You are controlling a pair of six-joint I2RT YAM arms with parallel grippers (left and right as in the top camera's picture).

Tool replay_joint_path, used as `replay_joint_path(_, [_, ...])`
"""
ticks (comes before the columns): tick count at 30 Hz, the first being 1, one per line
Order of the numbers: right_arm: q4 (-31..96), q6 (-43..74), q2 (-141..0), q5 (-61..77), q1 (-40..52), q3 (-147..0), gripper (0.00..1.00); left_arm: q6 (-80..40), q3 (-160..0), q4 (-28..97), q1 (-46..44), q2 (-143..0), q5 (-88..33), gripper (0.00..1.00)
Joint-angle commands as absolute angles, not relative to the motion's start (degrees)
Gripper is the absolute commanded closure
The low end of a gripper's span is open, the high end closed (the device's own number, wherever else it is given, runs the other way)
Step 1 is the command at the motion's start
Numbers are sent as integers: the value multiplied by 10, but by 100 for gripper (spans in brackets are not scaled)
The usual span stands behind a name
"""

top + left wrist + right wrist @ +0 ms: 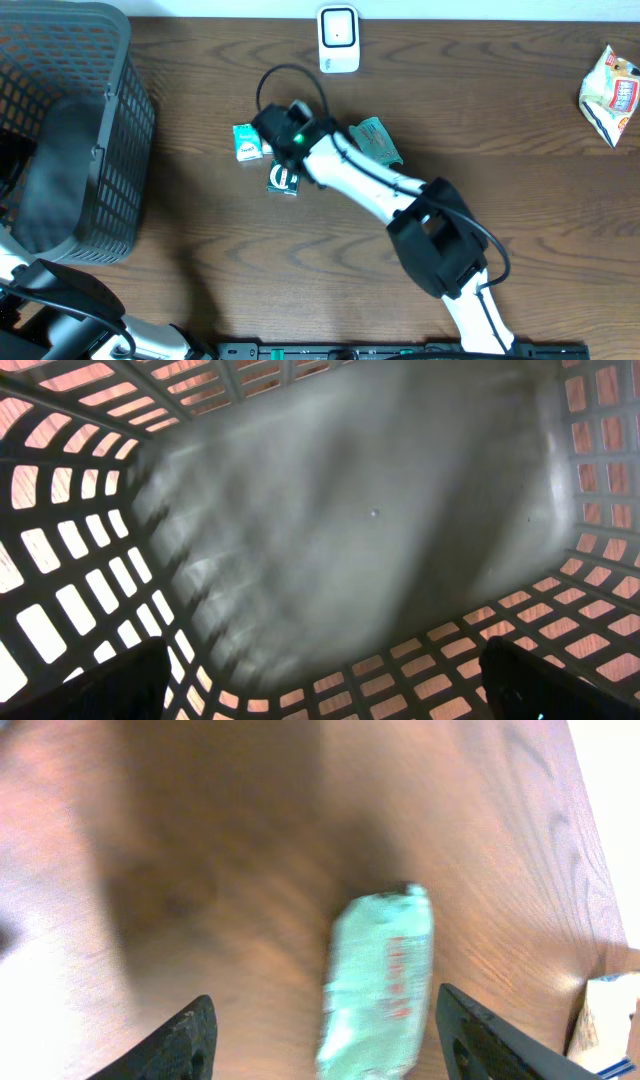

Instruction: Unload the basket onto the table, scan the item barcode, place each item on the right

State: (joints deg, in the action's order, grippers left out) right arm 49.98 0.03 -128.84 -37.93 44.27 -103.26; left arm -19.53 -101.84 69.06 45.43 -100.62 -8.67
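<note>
**Packets and Arm Crowding the Table's Middle**

The right arm (370, 185) is stretching diagonally across the table (540, 200), barring the way over a mint packet (247, 141), a dark packet (284, 180) and a teal pouch (378, 140). The basket (110, 120) is walling off the left side, its lattice closing round the left gripper (325, 680). Bare wood is lying open between the teal pouch and the snack bag (610, 95).

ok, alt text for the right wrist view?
A blurred mint-green packet with red print lies on a brown wooden table, between the wide-open jaws of the right gripper. Part of a pale package shows at the right edge.
</note>
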Motion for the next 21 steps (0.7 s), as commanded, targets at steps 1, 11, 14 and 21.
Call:
replay_joint_path(1, [507,33,-1270,-360,372,-1052,35,-198,-1017,693,456,-1009,-85,2])
replay_joint_path(11, [540,-24,-1270,34,225,-1041,30,-198,-1017,693,456,-1009,-85,2])
replay_joint_path(14, [536,-24,-1270,34,218,-1029,34,-198,-1017,693,456,-1009,-85,2])
replay_joint_path(21, [484,-24,-1270,34,225,-963,58,-198,-1017,693,456,-1009,-85,2])
